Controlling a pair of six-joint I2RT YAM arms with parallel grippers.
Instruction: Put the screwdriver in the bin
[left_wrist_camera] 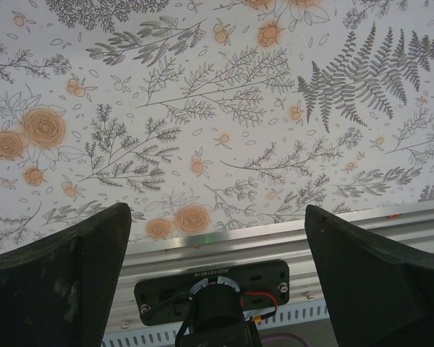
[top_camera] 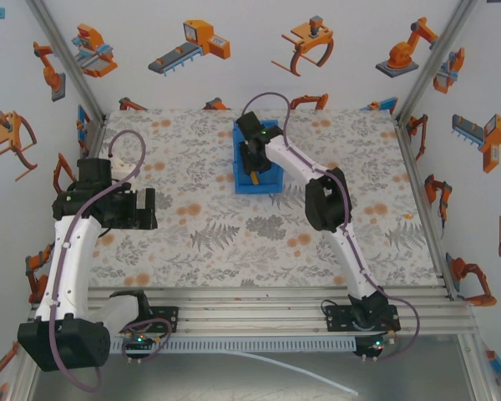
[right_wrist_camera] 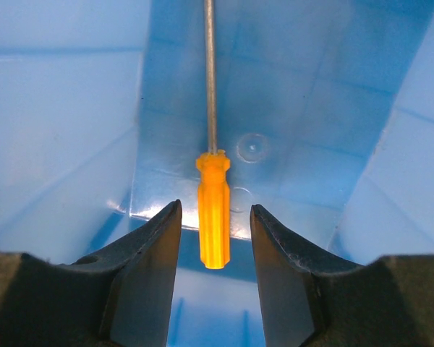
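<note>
The only writing I can find is a short line of white print on the black base plate [left_wrist_camera: 213, 288] in the left wrist view. It sits upside down above a round joint, and it is too small for me to read. The bin's floor has a round moulded mark [right_wrist_camera: 252, 147], and I can make out no letters on it.

The screwdriver [right_wrist_camera: 213, 217] is inside the bin [right_wrist_camera: 58, 108]. In the right wrist view its orange-yellow handle is nearest the camera and the slim grey shaft runs straight up the picture, away toward the far end of the bin. From the top external camera only a bit of orange [top_camera: 255, 178] shows, close to the bin's lower front lip [top_camera: 265, 188]. So the long axis lies roughly near to far, with the handle toward the arms' bases. The shaft is hidden there under the right gripper [top_camera: 255, 159], which reaches down into the bin.

In the right wrist view, the right gripper [right_wrist_camera: 215, 208] has its jaws set narrowly on either side of the handle, with a sliver of blue on each side, so they are not clamping it. I cannot tell whether the screwdriver lies flat on the bin floor.

The left gripper [top_camera: 148, 207] hangs over the floral tabletop [top_camera: 234, 238], well away from the bin. Its own camera shows the left gripper [left_wrist_camera: 217, 217] with jaws spread wide and nothing between them. Below them are the printed ferns and orange roses of the tabletop [left_wrist_camera: 202, 108] and an aluminium rail [left_wrist_camera: 275, 242] at its near edge.
</note>
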